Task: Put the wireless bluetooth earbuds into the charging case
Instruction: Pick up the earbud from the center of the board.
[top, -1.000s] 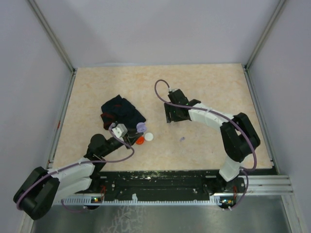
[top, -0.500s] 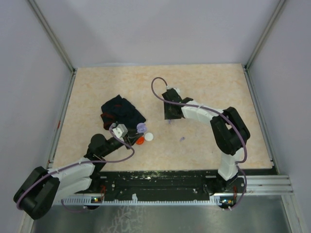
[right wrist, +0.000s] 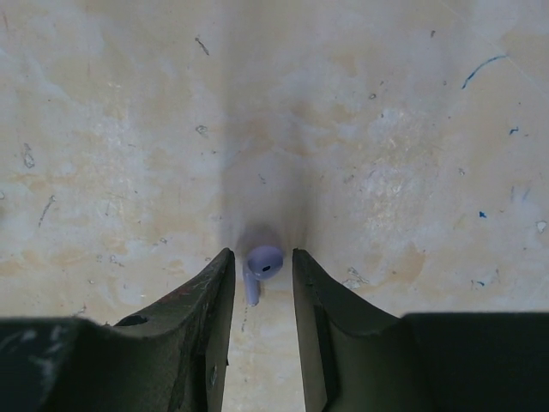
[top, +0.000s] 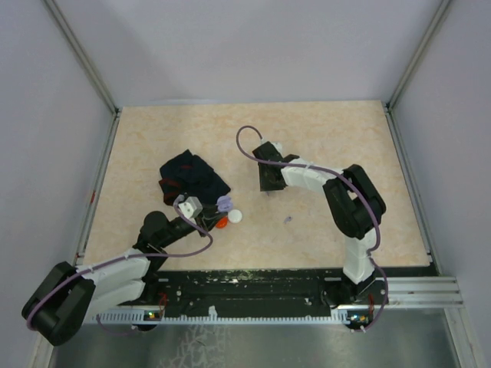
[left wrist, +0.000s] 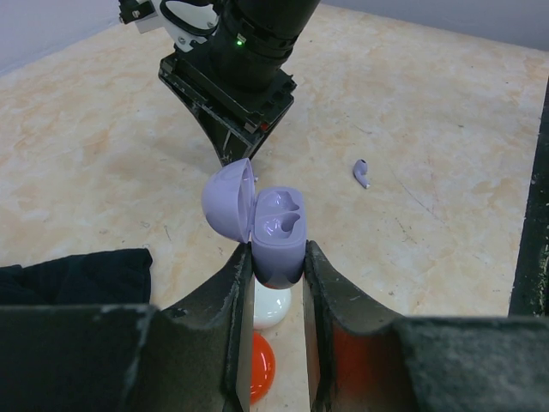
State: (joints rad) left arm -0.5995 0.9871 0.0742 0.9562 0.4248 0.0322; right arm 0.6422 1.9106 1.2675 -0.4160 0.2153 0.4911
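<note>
Seen from above, the left gripper (top: 218, 207) holds the lavender charging case (top: 225, 202) well above the table (top: 345, 138), just beside a white disc (top: 235, 217) and a red disc (top: 221, 223), with a dark cloth (top: 192, 176) behind them. The right gripper (top: 266, 187) points down at the table, a little to the right of the case and farther back. A second lavender earbud (top: 288, 220) lies loose on the bare table, apart from both grippers but nearer to the right arm. In the left wrist view, the two fingers are clamped on the sides of the case body. Its lid stands open to the left, and both moulded seats look empty and face up toward the right gripper. In the right wrist view, a lavender earbud (right wrist: 262, 264) lies on the table exactly between the fingers. Its round head is away from the camera and its stem runs along the gap, so the fingers meet its sides. The fingers stand narrow around it, but I cannot tell if they already pinch it. In my judgement, the carry goes left and nearer, toward the case.
</note>
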